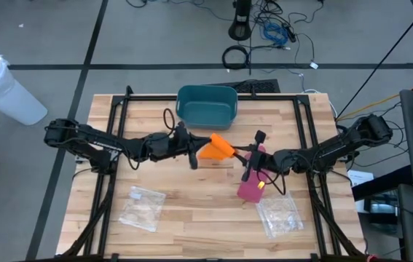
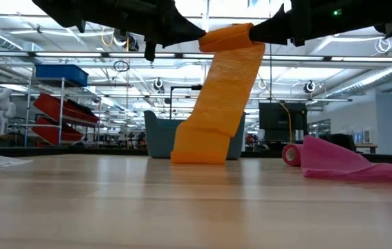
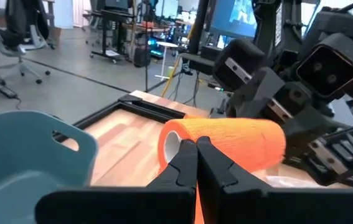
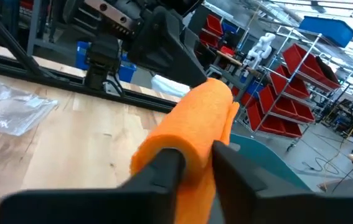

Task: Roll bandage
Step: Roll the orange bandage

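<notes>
Aloft, orange bandage roll (image 1: 219,146) axis spanning both hands

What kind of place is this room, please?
Probably a robotics lab or workshop: shelving with red bins, a white humanoid robot, monitors on desks, and cables on the floor.

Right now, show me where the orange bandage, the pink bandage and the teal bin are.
orange bandage (image 2: 216,104), low view, middle of the hanging strip
pink bandage (image 2: 334,163), low view, loose heap on the table
teal bin (image 1: 206,106), high view, inside floor

No readable text, labels or numbers anywhere.
</notes>
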